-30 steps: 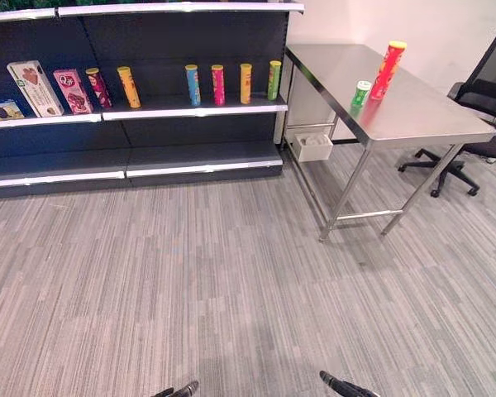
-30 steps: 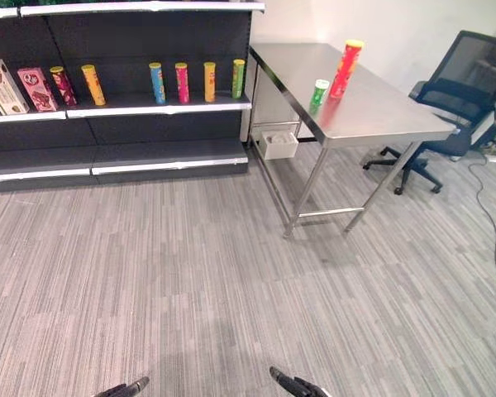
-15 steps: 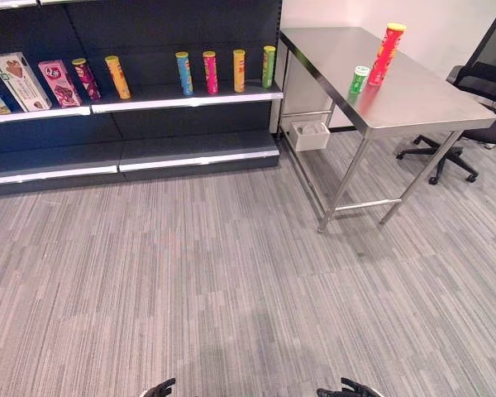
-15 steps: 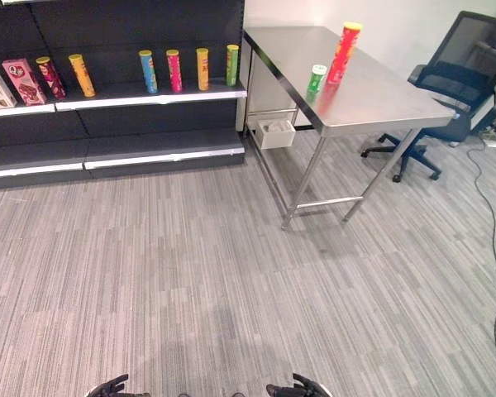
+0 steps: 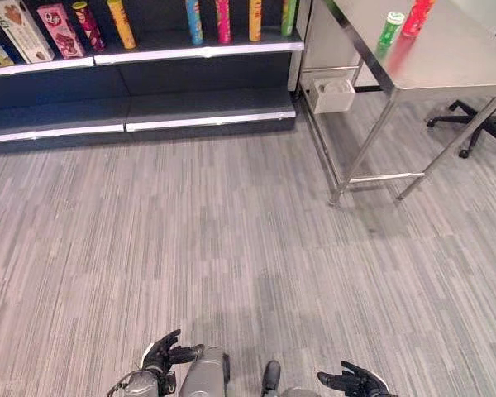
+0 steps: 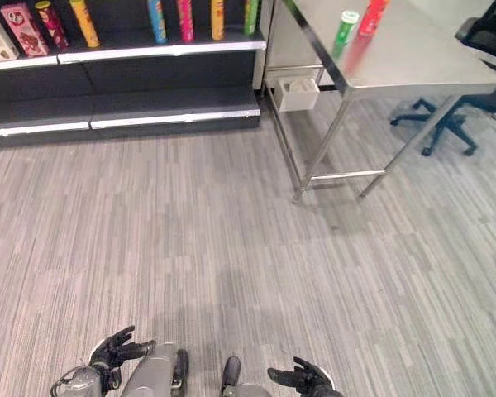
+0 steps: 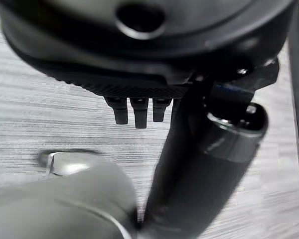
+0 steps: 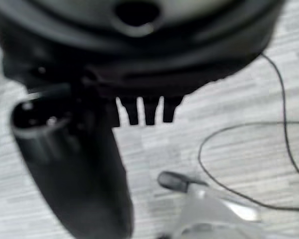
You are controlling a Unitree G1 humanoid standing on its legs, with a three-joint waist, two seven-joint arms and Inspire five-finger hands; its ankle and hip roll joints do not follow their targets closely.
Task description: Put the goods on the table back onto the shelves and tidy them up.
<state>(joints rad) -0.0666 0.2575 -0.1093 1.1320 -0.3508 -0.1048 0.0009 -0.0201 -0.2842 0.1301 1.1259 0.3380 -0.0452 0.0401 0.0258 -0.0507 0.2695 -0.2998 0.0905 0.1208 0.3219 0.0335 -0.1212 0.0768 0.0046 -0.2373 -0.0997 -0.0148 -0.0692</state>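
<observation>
A steel table (image 5: 455, 58) stands at the upper right. On it are a short green can (image 5: 390, 27) and a tall red tube (image 5: 417, 15), side by side. The dark shelf (image 5: 198, 54) at the back carries several coloured tubes (image 5: 194, 16) and snack boxes (image 5: 18, 29). My left hand (image 5: 165, 354) hangs low over the carpet at the view's bottom, open and holding nothing. My right hand (image 5: 354, 382) hangs beside it, also open and bare. Both are far from the table. The wrist views show straight fingers (image 7: 134, 112) and fingers (image 8: 149, 112) over carpet.
A white bin (image 5: 332, 93) sits on the floor under the table's far end by the shelf. A black office chair (image 6: 488, 33) stands right of the table. Grey carpet stretches between me and the shelf, whose lower board (image 5: 207, 107) is bare.
The camera has tipped down, so shelf and table sit higher in the picture. Both hands now show more fully at the bottom edge, still open.
</observation>
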